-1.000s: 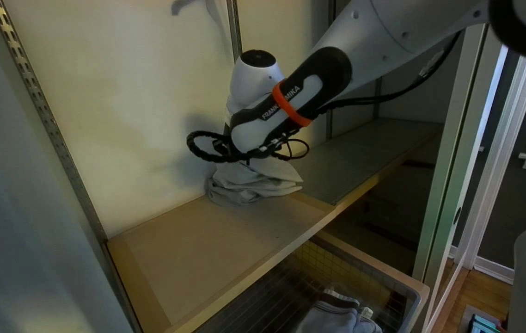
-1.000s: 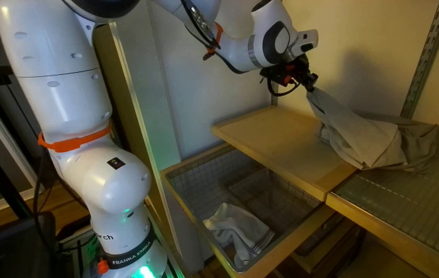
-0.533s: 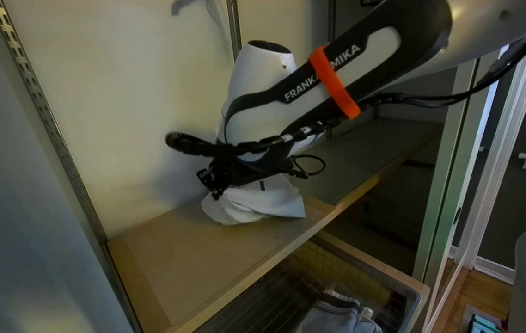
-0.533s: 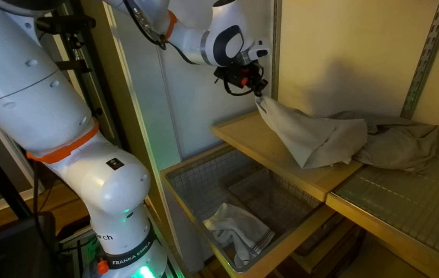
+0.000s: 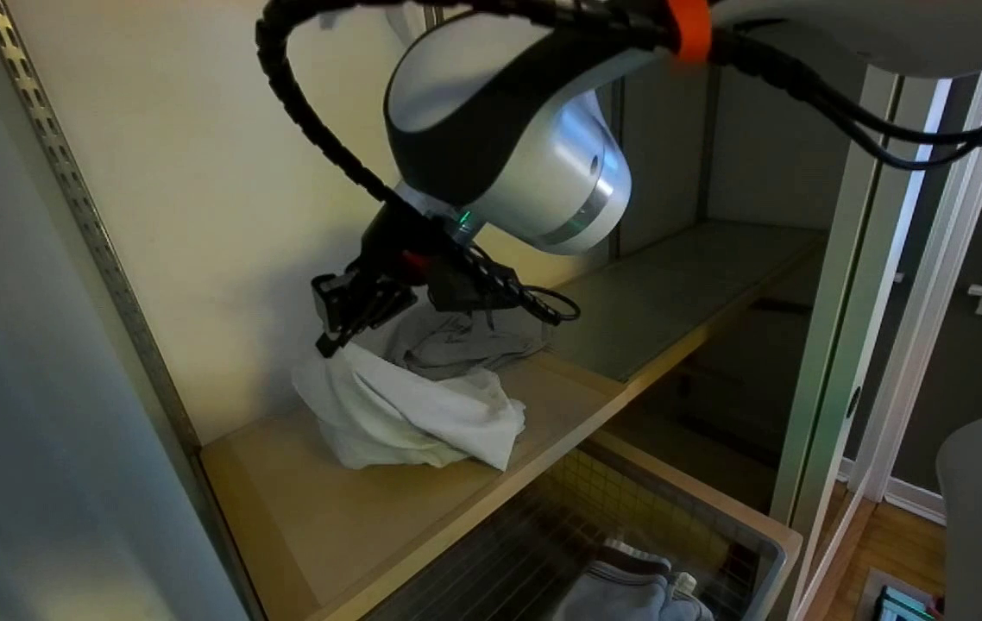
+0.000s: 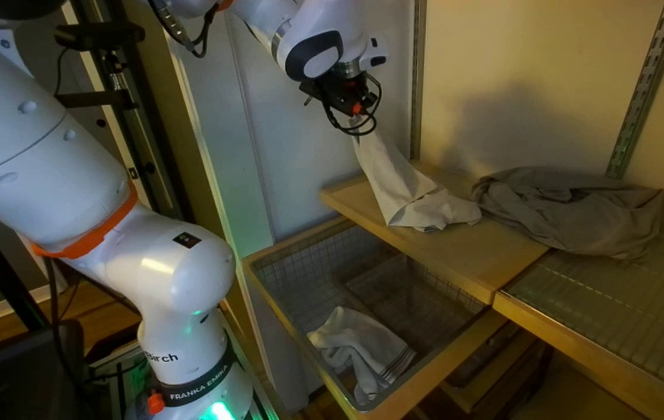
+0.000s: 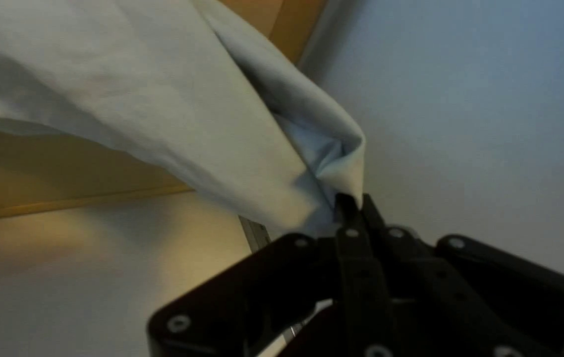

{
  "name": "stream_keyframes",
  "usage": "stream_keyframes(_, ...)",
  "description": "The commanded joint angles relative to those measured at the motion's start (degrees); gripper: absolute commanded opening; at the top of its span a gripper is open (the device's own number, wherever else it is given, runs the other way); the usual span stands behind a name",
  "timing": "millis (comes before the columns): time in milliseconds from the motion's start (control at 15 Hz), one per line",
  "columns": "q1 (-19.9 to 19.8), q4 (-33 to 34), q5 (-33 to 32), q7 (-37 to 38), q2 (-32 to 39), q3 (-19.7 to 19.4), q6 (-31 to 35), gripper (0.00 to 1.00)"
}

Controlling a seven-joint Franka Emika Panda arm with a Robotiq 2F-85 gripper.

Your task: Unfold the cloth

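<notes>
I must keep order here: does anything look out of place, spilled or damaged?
Nothing looks spilled or damaged. The towel in the wire basket lies bunched up, and the grey fabric on the shelf is crumpled, not folded, so both look untidy.

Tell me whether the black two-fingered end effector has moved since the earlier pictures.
Yes: in an exterior view, the end effector has moved leftward in the picture, toward the long slotted metal rail, pulling the crumpled whitish fabric cloth along.

Warmly lit wall (image 6: 501, 52) behind a wooden shelf (image 6: 460, 254)
</notes>
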Motion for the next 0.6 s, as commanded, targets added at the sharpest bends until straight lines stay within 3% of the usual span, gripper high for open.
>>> stream_keyframes(0, 2.8, 3.7, 12.3, -11.4, 2.9, -3.1, 0.8, 0.01)
stream_keyframes(67, 2.5, 5.0, 16.0, -14.5, 4.2, -3.5, 0.6, 0.01)
stream_keyframes(133, 5.2, 6.1, 18.3, -16.4, 5.2, -6.7, 0.2, 0.01)
stream_keyframes(400, 6.1, 11.2, 27.7, -23.2, 11.7, -11.3, -2.7, 0.01)
stream_keyframes(467, 5.7, 12.3, 28.5, -23.4, 13.5, -11.9, -3.4, 0.27)
stream_keyframes(533, 5.1, 13.2, 28.3, -22.3, 15.1, -12.2, -4.0, 0.28)
